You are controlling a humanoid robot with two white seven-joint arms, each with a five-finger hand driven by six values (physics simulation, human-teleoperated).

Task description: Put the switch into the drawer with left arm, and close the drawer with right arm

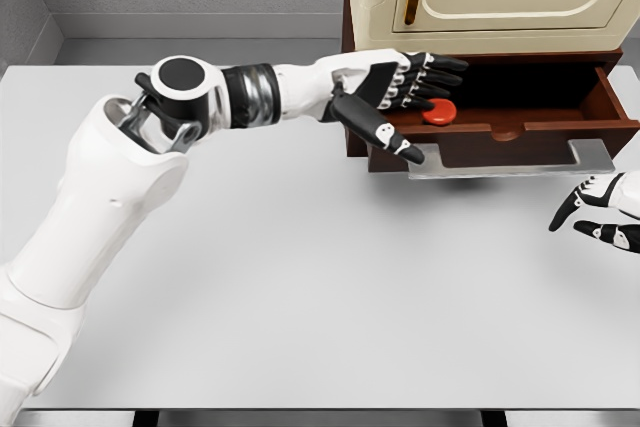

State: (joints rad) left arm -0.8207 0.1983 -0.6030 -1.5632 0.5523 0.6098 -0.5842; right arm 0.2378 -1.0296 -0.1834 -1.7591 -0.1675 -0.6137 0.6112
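The left hand [400,97] hovers with fingers spread and empty over the open drawer [520,132], just beside the red switch [440,112] lying inside it; the right hand [600,215], fingers relaxed and holding nothing, rests on the white table [300,297] below the drawer's grey handle [515,162]

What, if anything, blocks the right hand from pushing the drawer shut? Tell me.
Nothing stands between the right hand and the drawer front; bare table lies between them. But the left hand, fingers spread, reaches over the open drawer by the red switch and would be caught if it closed now.
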